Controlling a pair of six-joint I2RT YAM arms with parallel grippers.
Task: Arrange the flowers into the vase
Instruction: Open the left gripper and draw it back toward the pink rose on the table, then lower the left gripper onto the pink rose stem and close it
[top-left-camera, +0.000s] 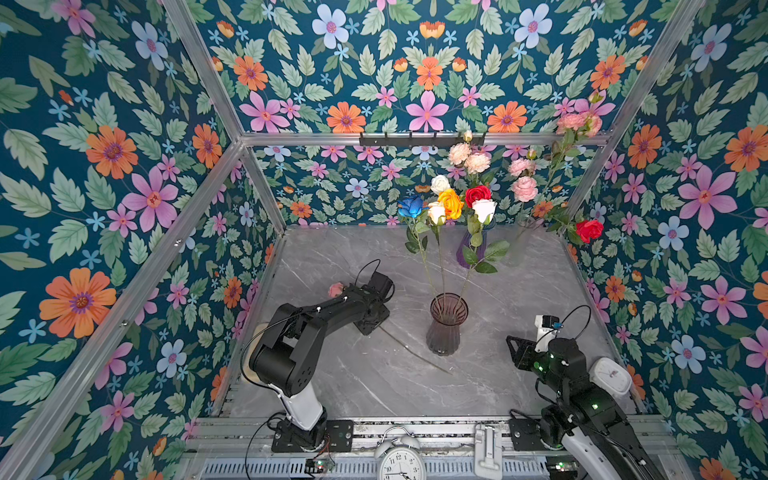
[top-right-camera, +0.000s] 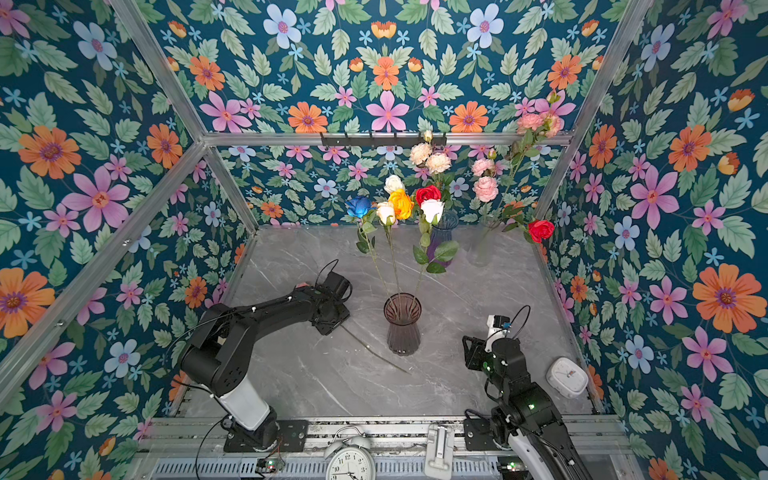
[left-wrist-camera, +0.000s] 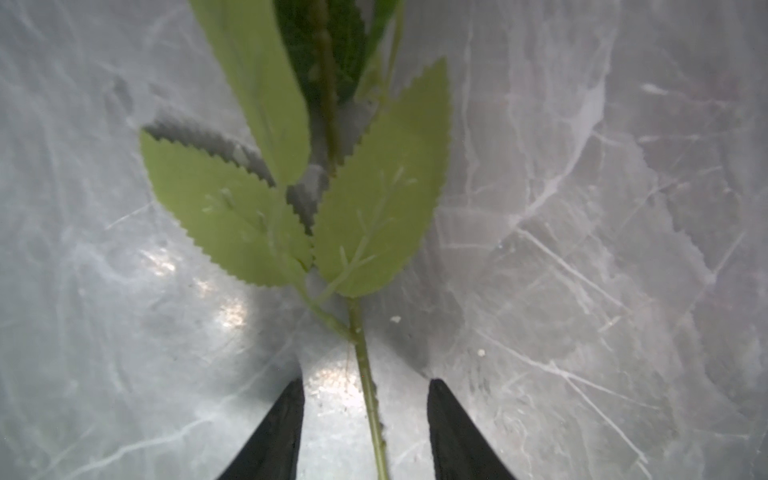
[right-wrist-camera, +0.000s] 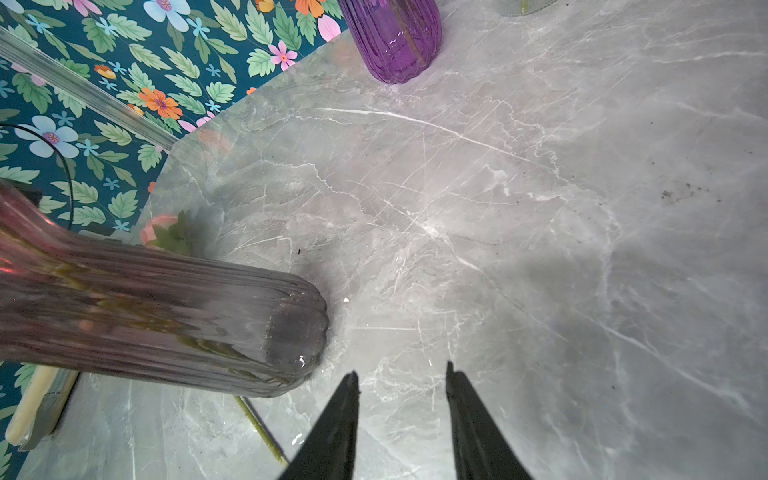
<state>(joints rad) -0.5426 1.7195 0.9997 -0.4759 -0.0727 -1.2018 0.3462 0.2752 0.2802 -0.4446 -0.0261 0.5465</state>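
A smoky ribbed glass vase (top-left-camera: 446, 322) (top-right-camera: 402, 324) (right-wrist-camera: 166, 316) stands mid-table and holds three flowers: a blue rose (top-left-camera: 410, 206) and two white roses (top-left-camera: 436, 212) (top-left-camera: 484, 210). Left of it a pink flower (top-left-camera: 336, 289) (right-wrist-camera: 156, 230) lies flat on the table. Its thin green stem (top-left-camera: 399, 343) (left-wrist-camera: 365, 374) runs toward the vase's foot, with leaves (left-wrist-camera: 374, 208) partway up. My left gripper (top-left-camera: 368, 326) (top-right-camera: 328, 326) (left-wrist-camera: 365, 380) is low over this stem and open, a finger on each side without touching it. My right gripper (top-left-camera: 515, 347) (top-right-camera: 471, 353) (right-wrist-camera: 401, 370) hovers open and empty to the right of the vase.
At the back, a purple vase (top-left-camera: 471, 249) (right-wrist-camera: 395, 37) carries yellow-orange, red, white and peach blooms. A clear vase (top-left-camera: 523, 241) holds pink blooms and a red rose (top-left-camera: 589, 229). A white clock (top-left-camera: 611, 376) sits by the right wall, an alarm clock (top-left-camera: 401, 459) at the front rail.
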